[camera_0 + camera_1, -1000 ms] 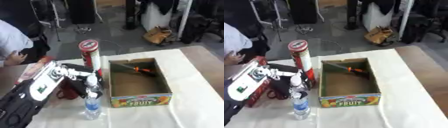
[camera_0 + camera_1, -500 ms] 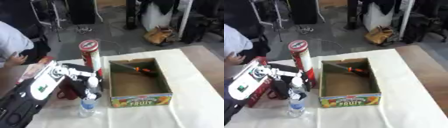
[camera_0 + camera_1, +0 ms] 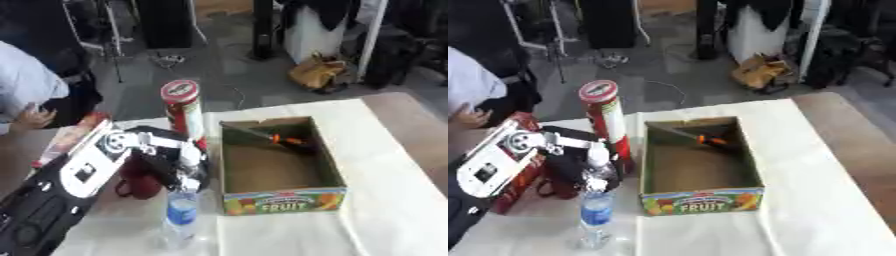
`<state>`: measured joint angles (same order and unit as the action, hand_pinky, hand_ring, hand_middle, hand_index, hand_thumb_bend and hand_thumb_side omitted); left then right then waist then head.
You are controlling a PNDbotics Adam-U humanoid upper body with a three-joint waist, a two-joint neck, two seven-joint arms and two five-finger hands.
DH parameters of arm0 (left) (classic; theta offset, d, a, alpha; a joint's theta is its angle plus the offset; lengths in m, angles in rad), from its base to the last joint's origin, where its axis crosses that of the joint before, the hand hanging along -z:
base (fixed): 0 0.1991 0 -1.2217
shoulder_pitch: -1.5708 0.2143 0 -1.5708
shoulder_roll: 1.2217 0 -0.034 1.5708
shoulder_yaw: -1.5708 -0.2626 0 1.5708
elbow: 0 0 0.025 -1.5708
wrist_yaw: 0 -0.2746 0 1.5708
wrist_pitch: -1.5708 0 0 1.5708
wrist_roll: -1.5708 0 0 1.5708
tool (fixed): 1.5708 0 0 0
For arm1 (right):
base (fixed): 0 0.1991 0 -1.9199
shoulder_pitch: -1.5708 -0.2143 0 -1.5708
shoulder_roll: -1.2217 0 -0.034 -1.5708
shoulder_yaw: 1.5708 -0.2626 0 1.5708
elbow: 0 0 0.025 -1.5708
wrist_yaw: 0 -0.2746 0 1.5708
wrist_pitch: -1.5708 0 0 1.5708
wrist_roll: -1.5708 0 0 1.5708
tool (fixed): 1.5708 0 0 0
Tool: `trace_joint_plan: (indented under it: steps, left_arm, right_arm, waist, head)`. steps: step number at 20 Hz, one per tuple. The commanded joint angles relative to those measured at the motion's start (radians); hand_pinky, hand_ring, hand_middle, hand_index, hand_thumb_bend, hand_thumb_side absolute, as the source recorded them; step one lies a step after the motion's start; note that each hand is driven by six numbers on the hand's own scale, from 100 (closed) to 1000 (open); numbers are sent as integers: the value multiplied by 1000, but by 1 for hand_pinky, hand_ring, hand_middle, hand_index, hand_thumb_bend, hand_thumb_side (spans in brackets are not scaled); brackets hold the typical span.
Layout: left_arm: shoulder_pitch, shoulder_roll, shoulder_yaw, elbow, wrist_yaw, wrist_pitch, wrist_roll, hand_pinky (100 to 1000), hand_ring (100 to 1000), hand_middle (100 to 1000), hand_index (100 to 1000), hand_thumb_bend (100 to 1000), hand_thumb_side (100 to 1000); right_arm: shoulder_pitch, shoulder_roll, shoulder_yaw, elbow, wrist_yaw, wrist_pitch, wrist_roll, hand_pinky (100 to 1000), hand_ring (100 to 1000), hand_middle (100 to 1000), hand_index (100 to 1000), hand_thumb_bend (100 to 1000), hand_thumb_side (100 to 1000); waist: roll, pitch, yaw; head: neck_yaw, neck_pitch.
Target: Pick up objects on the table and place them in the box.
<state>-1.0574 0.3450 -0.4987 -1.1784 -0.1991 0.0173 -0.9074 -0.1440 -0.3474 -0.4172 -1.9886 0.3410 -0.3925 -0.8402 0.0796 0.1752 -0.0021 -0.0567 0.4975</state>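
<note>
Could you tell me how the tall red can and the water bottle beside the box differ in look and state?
The red can is opaque, red with a round lidded top, and taller; the water bottle is clear with a blue label and a white cap, and shorter. The can stands free behind the left robot hand, while that hand is at the bottle's neck; whether it holds it is unclear. The can stands by the box's far left corner, the bottle nearer the camera. Both stand upright on the table, left of the box.
</note>
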Motion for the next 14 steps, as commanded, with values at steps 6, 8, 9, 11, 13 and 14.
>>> trace_joint_plan:
  steps: [6,8,9,11,13,14]
  left_arm:
    - [-20,10,26,-66,50,64,0,100,114,191,495,100,472]
    - [-21,11,33,-77,48,66,0,100,100,174,492,100,459]
    - [-21,12,36,-82,46,65,0,100,100,174,492,100,459]
    - [-22,12,40,-90,39,61,0,100,100,132,486,100,432]
    - [-24,10,44,-99,30,52,0,100,100,100,480,100,411]
    - [-25,9,47,-102,27,49,0,100,100,100,480,100,410]
  right_arm:
    - [-6,-31,1,-11,-10,-78,-67,755,840,698,738,100,1000]
    - [-7,-31,1,-11,-11,-79,-67,755,840,698,738,100,1000]
    - [-7,-31,1,-11,-11,-80,-67,755,840,698,738,100,1000]
    - [-8,-31,2,-11,-12,-81,-67,756,840,699,738,100,1000]
    - [-8,-32,3,-11,-13,-83,-67,756,840,699,738,100,1000]
    - [-9,-33,3,-11,-14,-83,-67,756,840,699,738,100,1000]
  waist:
    - [-15,-15,2]
    - [-16,-14,2]
    - [-17,-14,1]
    - [-18,-13,1]
    - [-19,-13,1]
    - [-19,-14,2]
  head:
    - [-2,-4]
    - [-2,-4]
    - [-2,-4]
    - [-3,-4]
    - [-4,-4]
    - [-4,-4]
